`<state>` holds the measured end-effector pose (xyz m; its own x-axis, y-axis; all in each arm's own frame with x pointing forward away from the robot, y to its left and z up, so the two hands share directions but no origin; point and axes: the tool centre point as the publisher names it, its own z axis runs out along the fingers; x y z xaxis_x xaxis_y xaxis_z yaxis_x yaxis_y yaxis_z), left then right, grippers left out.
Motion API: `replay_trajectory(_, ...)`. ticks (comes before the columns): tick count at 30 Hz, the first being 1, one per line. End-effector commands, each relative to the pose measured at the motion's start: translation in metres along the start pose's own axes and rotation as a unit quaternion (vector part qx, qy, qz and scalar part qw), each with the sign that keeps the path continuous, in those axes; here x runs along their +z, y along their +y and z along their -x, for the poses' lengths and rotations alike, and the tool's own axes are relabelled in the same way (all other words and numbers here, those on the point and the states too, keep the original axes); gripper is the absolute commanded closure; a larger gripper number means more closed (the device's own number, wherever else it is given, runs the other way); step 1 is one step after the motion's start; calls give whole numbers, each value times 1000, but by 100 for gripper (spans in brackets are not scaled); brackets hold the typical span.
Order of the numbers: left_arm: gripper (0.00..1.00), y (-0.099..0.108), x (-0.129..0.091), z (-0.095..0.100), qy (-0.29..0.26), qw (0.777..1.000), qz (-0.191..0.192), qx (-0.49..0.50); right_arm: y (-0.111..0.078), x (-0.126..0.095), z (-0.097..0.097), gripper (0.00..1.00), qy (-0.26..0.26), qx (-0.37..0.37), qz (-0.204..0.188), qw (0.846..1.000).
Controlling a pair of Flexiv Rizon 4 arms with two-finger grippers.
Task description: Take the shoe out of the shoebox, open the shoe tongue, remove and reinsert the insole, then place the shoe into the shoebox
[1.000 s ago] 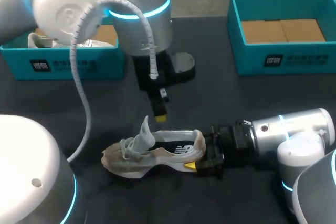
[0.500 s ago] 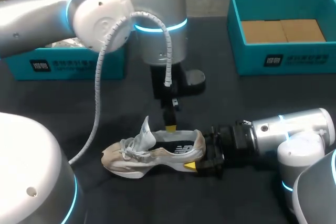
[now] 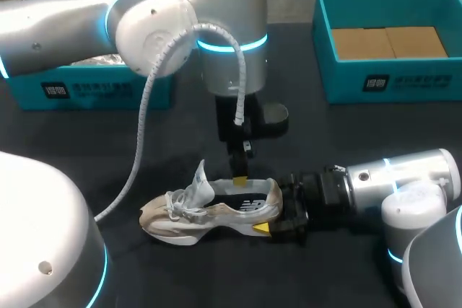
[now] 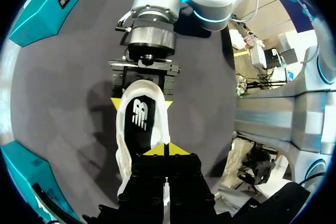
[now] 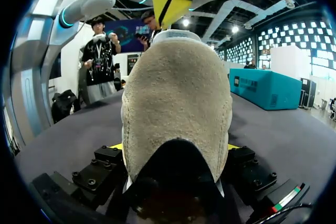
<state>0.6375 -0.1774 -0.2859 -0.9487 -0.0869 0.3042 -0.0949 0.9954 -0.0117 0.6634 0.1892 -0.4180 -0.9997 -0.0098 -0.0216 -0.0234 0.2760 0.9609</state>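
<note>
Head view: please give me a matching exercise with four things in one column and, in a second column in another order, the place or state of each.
Things:
1. shoe
2. left claw
3. right claw
4. right box

Places or states:
A. shut on the shoe
B. teal, at the far right of the table
C. lying on the table, between the two claws
D. just above the shoe, tips together

Pairs: 1-C, 2-D, 3-A, 4-B

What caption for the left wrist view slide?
Left gripper shut over the insole; right gripper clamps the shoe by its heel.
</note>
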Motion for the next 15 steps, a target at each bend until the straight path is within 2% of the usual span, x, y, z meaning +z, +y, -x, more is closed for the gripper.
replay_trajectory(1,100,-11,30,15,15,1000,5,6,1,1,0,100,1,0,-3,1000)
replay_trajectory(15,100,-6,75,34,24,999,18,-17,1,1,0,100,1,0,-3,1000)
